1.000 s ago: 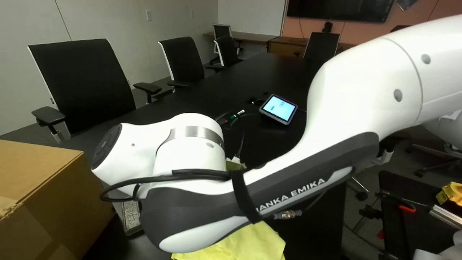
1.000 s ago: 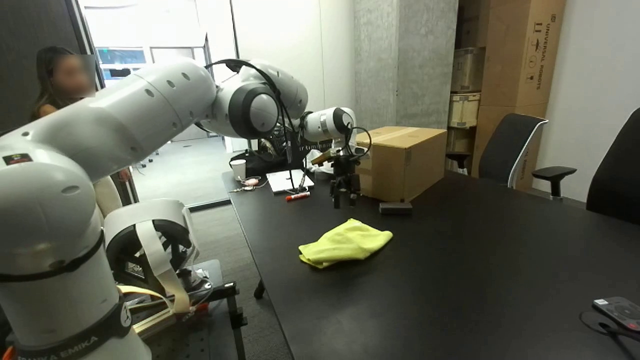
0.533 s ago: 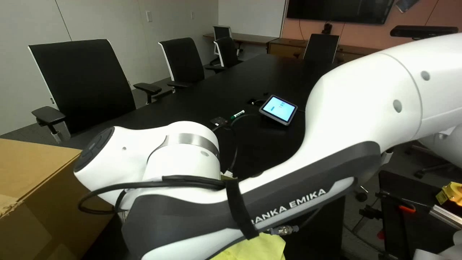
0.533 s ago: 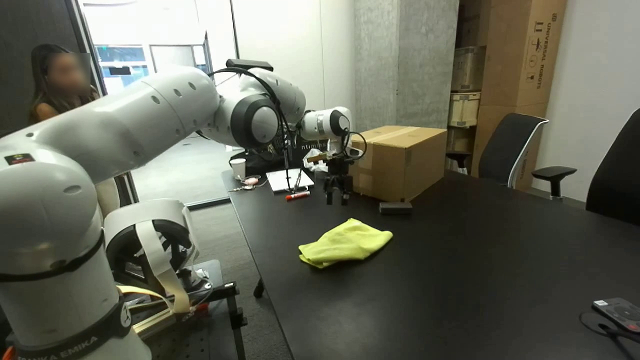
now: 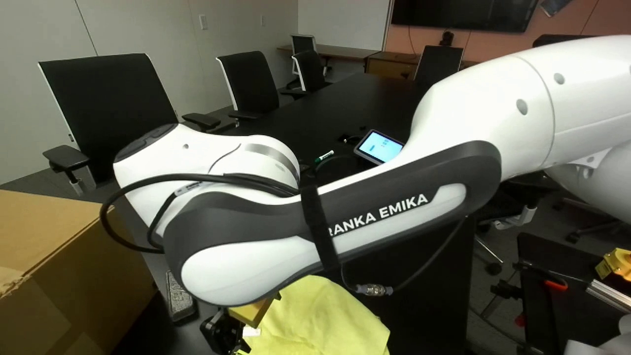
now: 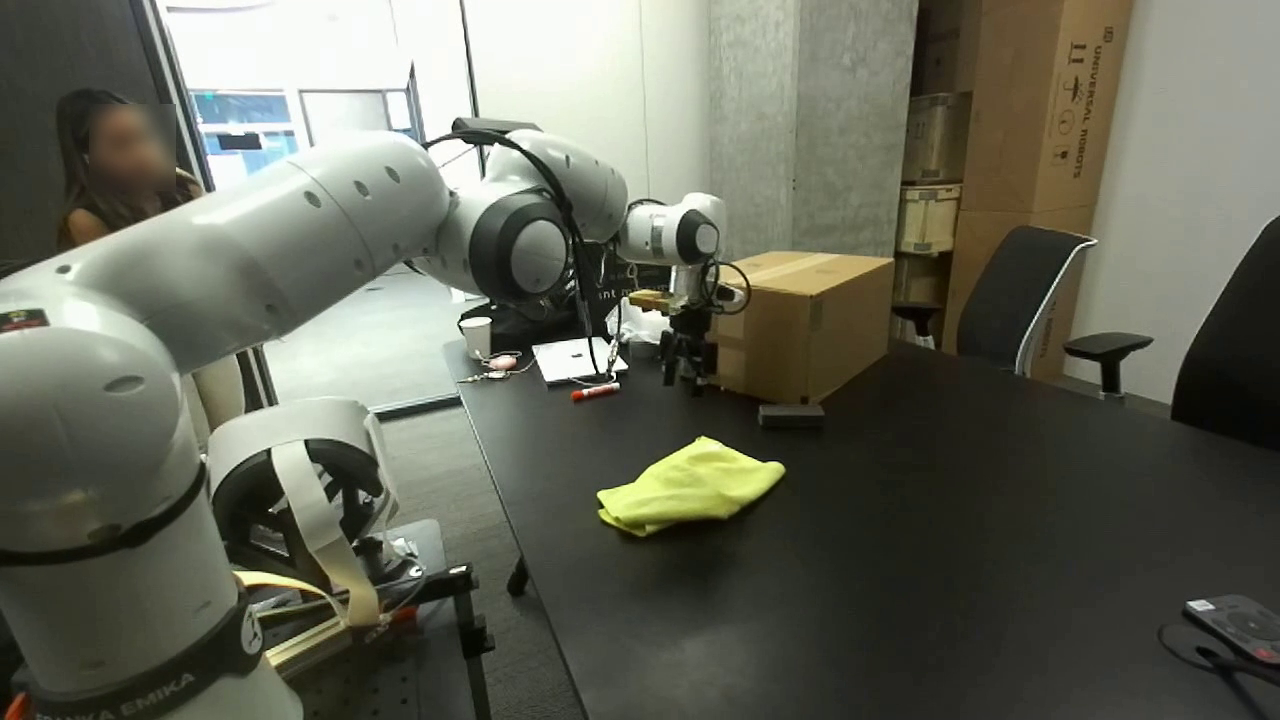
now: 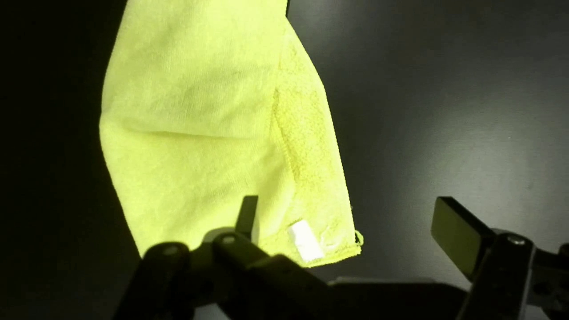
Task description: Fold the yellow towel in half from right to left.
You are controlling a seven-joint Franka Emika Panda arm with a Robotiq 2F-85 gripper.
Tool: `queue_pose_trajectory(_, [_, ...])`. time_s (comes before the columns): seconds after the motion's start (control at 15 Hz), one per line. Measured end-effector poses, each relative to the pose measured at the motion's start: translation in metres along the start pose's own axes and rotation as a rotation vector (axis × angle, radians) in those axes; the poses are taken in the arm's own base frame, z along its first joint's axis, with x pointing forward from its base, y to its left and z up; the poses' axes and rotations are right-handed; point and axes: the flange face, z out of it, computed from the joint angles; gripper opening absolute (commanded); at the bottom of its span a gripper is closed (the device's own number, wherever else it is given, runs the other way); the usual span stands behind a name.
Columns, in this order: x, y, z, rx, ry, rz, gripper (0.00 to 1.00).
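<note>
You are seeing a long black table (image 6: 950,560) filling much of both exterior views. Your arm (image 6: 370,210) is arching over its edge, and a black office chair (image 5: 111,106) is standing along its side. A tan cardboard box (image 6: 800,330) is sitting on the table in both exterior views.

Your yellow towel (image 6: 695,485) is lying on the table, in front of the box in an exterior view, its outline uneven. In the wrist view a crease is running across its smooth face, and a fluffier strip is showing along its right-hand edge.

Your gripper (image 7: 349,213) is hanging above the table, pointing down, near the towel yet apart from it. Its jaws are standing wide apart: one finger (image 7: 246,218) is overlapping the towel in the wrist view, and the opposite finger (image 7: 458,235) is showing against the table top.

Farther off, a tablet (image 5: 378,147) is glowing, partly hidden by the arm. A dark block (image 6: 791,417) is lying near the box, and a green-and-white marker (image 5: 324,157) is lying near the tablet. A white tag (image 7: 306,240) is showing at the towel's corner, between the fingers in the wrist view.
</note>
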Motion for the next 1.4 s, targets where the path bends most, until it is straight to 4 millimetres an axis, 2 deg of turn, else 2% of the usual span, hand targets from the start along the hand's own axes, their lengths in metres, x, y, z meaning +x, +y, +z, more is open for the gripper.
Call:
queue_pose_trajectory(0.2, [0.001, -0.007, 0.009, 0.004, 0.009, 0.005, 1.0])
queue_pose_trajectory(0.47, [-0.004, -0.025, 0.024, 0.0, 0.009, 0.012, 1.0])
queue_pose_trajectory(0.73, [-0.011, -0.039, 0.028, -0.011, 0.008, 0.003, 1.0])
queue_pose_trajectory(1.4, [-0.014, -0.04, 0.054, -0.032, -0.017, 0.003, 1.0])
